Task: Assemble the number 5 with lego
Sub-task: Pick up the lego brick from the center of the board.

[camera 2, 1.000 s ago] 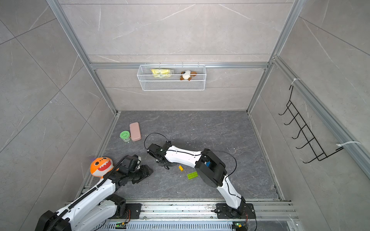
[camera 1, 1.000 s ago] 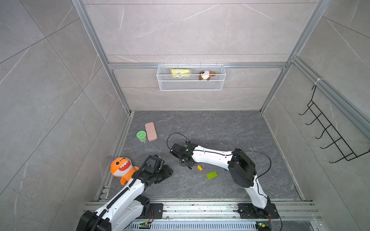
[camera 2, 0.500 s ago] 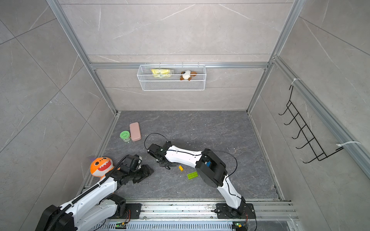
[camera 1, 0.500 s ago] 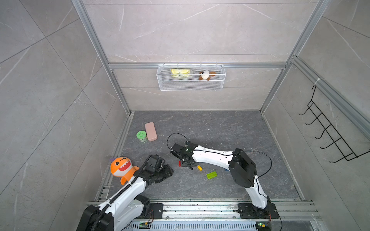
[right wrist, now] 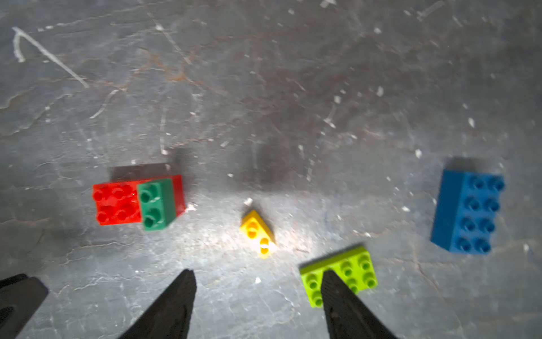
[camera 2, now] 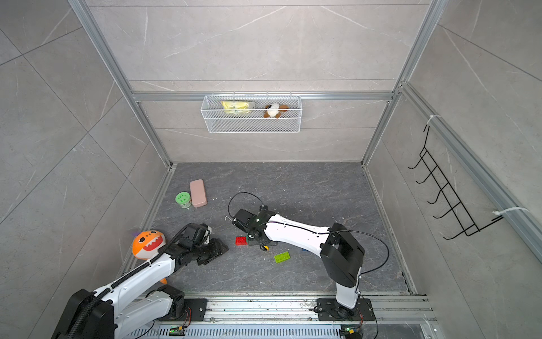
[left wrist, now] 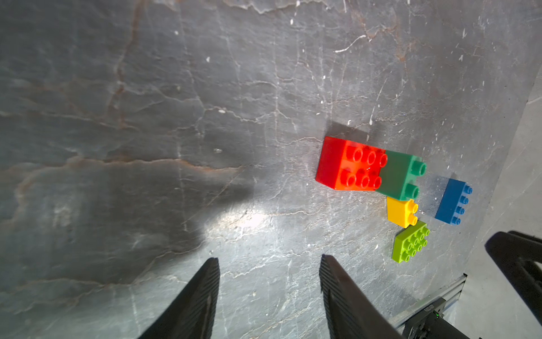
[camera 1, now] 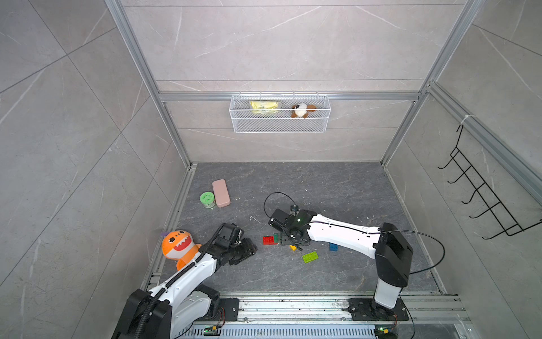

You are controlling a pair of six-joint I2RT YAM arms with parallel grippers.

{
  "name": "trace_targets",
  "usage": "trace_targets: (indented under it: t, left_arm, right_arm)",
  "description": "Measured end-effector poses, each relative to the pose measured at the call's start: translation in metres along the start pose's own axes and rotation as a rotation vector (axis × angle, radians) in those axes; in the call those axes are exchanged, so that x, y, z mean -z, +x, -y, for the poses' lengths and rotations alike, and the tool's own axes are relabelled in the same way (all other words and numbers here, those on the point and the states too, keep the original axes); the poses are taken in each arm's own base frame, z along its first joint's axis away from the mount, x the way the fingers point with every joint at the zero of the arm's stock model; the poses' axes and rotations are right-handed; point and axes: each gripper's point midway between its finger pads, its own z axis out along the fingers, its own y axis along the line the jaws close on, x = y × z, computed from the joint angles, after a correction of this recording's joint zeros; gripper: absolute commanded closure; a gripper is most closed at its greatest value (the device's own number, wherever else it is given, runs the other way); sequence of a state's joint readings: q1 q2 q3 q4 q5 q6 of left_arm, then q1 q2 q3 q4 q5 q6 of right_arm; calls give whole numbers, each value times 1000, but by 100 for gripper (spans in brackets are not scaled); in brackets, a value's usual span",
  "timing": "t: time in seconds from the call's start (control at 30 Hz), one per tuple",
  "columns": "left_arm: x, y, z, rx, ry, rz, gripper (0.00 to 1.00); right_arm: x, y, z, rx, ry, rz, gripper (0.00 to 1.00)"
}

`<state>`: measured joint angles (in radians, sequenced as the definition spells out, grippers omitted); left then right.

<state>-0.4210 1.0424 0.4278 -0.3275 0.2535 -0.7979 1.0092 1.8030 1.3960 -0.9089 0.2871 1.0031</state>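
Red brick (right wrist: 117, 204) lies on the grey floor with the dark-green brick (right wrist: 157, 204) sitting on one end. The right arm stretches low across the floor, wrist bent down over them, and the right gripper (right wrist: 257, 273) has its jaws apart and empty. The yellow brick (right wrist: 258, 232), lime-green brick (right wrist: 349, 270) and blue brick (right wrist: 469, 211) lie loose nearby. The left gripper (left wrist: 268, 258) hovers low, jaws apart and empty.
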Motion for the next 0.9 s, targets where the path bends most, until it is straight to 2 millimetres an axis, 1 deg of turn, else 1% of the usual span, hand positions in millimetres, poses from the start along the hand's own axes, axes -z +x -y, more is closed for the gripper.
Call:
trace_targets:
  t: [0.17, 0.27, 0.4, 0.5, 0.67, 0.83, 0.9]
  left_arm:
    - [-3, 2, 1, -7, 7, -19, 41]
    - [-5, 2, 0, -10, 4, -25, 41]
    - [-6, 4, 1, -12, 8, -33, 41]
    - [-6, 4, 2, -15, 14, -38, 41]
    - [-6, 4, 2, -16, 15, -38, 41]
    - [-3, 3, 4, -22, 25, -27, 41]
    - [-2, 2, 6, -25, 31, -21, 41]
  right_arm:
    - [5, 17, 30, -86, 43, -33, 17]
    - [4, 30, 43, -150, 60, -64, 17]
    - [-8, 52, 61, -243, 87, -121, 18]
    - [-19, 65, 69, -309, 92, -161, 19]
    - [-32, 74, 65, -393, 59, -194, 20]
    - [-35, 68, 50, -450, -10, -197, 20]
    - [-36, 66, 47, -465, -27, -196, 21]
